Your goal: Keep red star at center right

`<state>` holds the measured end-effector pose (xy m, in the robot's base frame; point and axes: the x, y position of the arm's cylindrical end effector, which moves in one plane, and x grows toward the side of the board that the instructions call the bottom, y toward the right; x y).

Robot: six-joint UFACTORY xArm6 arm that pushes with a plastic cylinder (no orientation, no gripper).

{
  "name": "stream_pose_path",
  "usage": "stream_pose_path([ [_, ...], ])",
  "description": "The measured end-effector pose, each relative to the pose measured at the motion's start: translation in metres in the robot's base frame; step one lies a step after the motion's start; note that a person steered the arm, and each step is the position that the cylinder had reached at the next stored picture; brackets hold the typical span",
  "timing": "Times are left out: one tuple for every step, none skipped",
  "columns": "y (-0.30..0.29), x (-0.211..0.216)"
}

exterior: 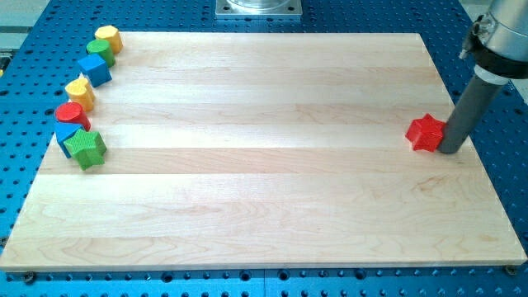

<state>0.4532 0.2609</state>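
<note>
Wooden board (264,206), pale and lying on a blue perforated bench (247,285), forms the working surface. Red star (426,133) sits at the centre of the view's right side, close to the board's right edge, which matches the position the task requires. My tip (450,151) stands immediately to the view's right of the star, touching it or very nearly so; the exact contact cannot be confirmed. The rod carries no jaws and no fingers, so nothing is gripped or held: it can only push.

Remaining blocks are well apart from the star, strung in a curved line along the view's left edge. From top to bottom: a yellow block (108,38), a green block (100,49) partly covering it, a blue block (96,70), a second yellow block (80,91), a red cylinder (71,115), a second blue block (66,132) mostly covered, and a green star (87,148).

Risk assessment: the tip lies between the star and the board's right edge, so any drift toward the view's left would shove the star away from its required place. A glancing contact could also spin it. Withdrawal judged safest toward the view's right or bottom, away from the star. No interference from the left-hand blocks is expected
</note>
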Motion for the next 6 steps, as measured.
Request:
stream_pose_path([
  [0.003,-0.031],
  [0.013,-0.002],
  [0.04,0.015],
  [0.027,0.072],
  [0.0,0.051],
  [-0.013,0.022],
])
